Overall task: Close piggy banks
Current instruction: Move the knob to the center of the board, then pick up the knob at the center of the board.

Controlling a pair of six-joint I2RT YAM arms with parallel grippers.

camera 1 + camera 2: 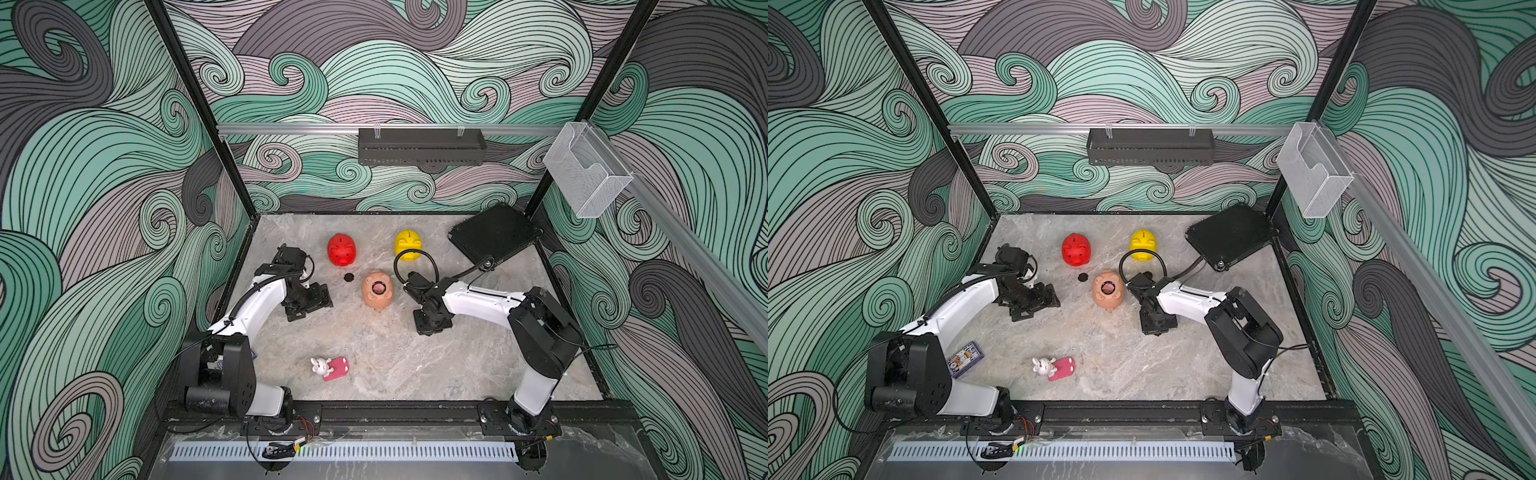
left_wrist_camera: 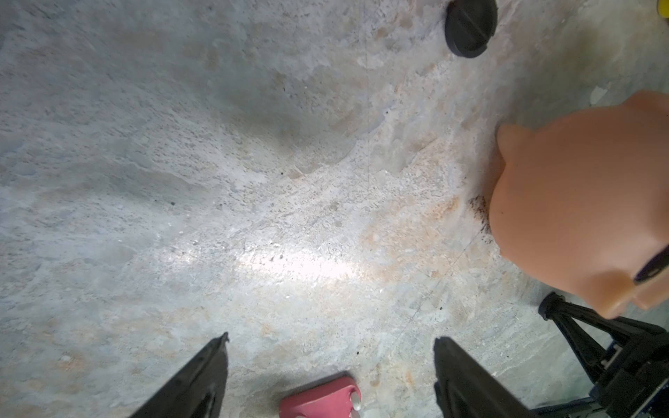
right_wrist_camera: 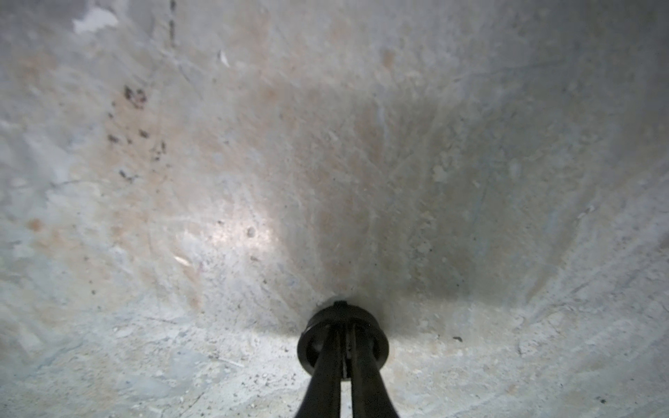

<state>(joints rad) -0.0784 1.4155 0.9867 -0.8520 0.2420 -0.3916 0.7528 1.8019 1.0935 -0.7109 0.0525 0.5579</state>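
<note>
Both top views show three piggy banks. The red piggy bank [image 1: 341, 249] [image 1: 1076, 249] and the yellow piggy bank [image 1: 408, 244] [image 1: 1143, 245] stand upright at the back. The peach piggy bank [image 1: 377, 291] [image 1: 1108, 291] [image 2: 579, 202] lies belly up, its round hole uncovered. A loose black plug [image 1: 348, 277] [image 2: 470, 27] lies between the red and peach pigs. My left gripper [image 1: 309, 305] [image 2: 331, 340] is open over bare table, left of the peach pig. Right of that pig, my right gripper [image 1: 430, 326] [image 3: 343, 336] points down, shut on a second black plug [image 3: 336, 315] at the tabletop.
A white bunny toy with a pink flat piece [image 1: 330, 368] [image 2: 322, 398] lies near the front. A black pad [image 1: 494, 235] leans in the back right corner. A card box [image 1: 963, 359] sits by the left arm's base. A black basket [image 1: 422, 147] hangs on the back rail.
</note>
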